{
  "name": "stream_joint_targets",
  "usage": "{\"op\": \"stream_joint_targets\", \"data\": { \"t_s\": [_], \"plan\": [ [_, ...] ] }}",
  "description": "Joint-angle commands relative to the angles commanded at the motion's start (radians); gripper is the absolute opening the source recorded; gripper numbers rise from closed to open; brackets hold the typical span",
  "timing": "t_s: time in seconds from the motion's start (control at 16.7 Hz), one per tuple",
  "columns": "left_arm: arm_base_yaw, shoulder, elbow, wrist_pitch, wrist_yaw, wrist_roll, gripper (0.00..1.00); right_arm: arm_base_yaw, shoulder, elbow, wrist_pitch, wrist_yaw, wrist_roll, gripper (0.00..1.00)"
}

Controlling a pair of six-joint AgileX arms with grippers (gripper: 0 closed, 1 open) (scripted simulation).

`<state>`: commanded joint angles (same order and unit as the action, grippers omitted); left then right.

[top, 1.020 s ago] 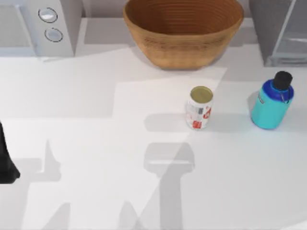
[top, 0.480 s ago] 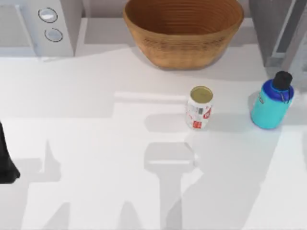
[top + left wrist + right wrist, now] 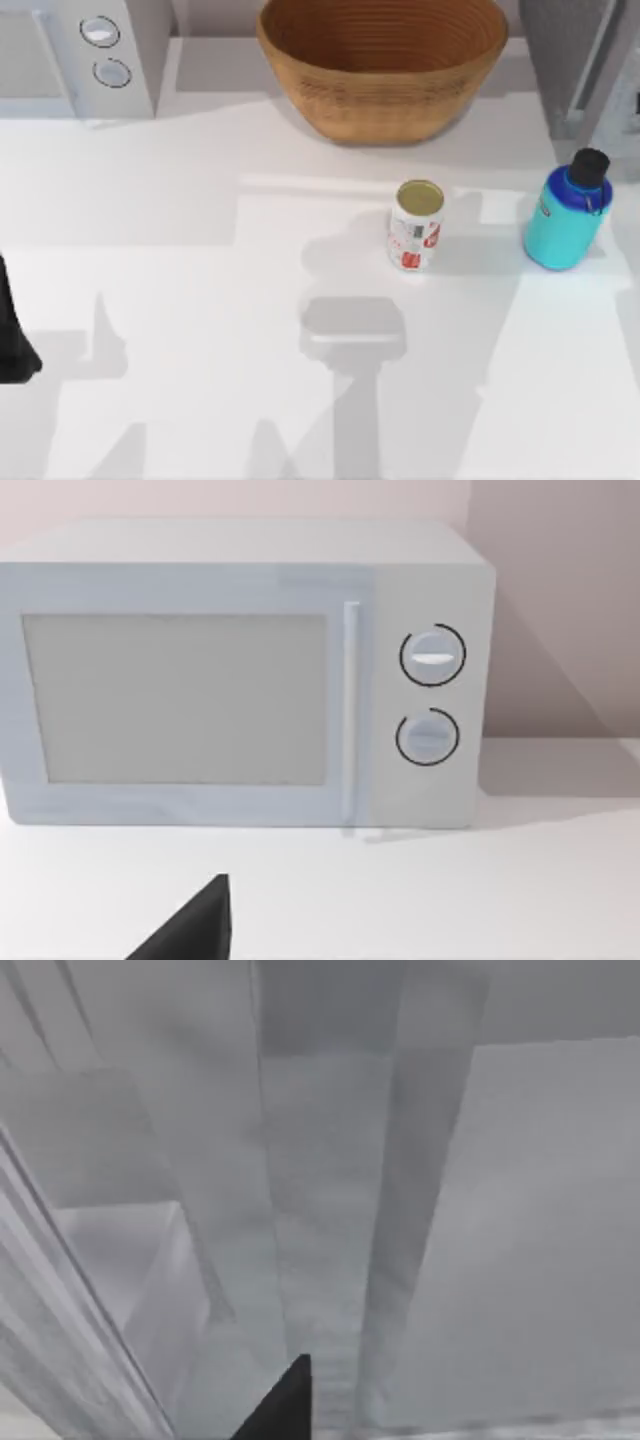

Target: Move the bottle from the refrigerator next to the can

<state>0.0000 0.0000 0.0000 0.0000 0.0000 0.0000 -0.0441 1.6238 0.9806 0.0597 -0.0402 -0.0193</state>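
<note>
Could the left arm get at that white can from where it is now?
Probably yes. The left arm sits at the table's left edge, and the table between it and the can is bare. The bottle stands apart, on the can's far side.

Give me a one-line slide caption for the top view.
Teal bottle stands on the white table right of the can, below the refrigerator; wicker basket behind.

Bare table (image 3: 200,300) left of can (image 3: 416,225); open gap between can and bottle (image 3: 566,215). Basket (image 3: 382,62) and refrigerator (image 3: 575,60) block the rear.
</note>
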Motion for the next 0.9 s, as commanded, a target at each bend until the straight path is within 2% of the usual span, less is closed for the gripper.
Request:
{"op": "stream_joint_targets", "data": {
  "t_s": [0.24,0.72,0.9],
  "plan": [
    [0.0,0.0,0.0,0.0,0.0,0.0,1.0,-0.002,0.065,0.074,-0.014,0.003,0.001,1.0],
    [0.0,0.0,0.0,0.0,0.0,0.0,1.0,0.003,0.335,0.421,-0.085,0.007,0.003,1.0],
    [0.0,0.0,0.0,0.0,0.0,0.0,1.0,0.003,0.359,0.451,-0.092,0.008,0.004,1.0]
  ]
}}
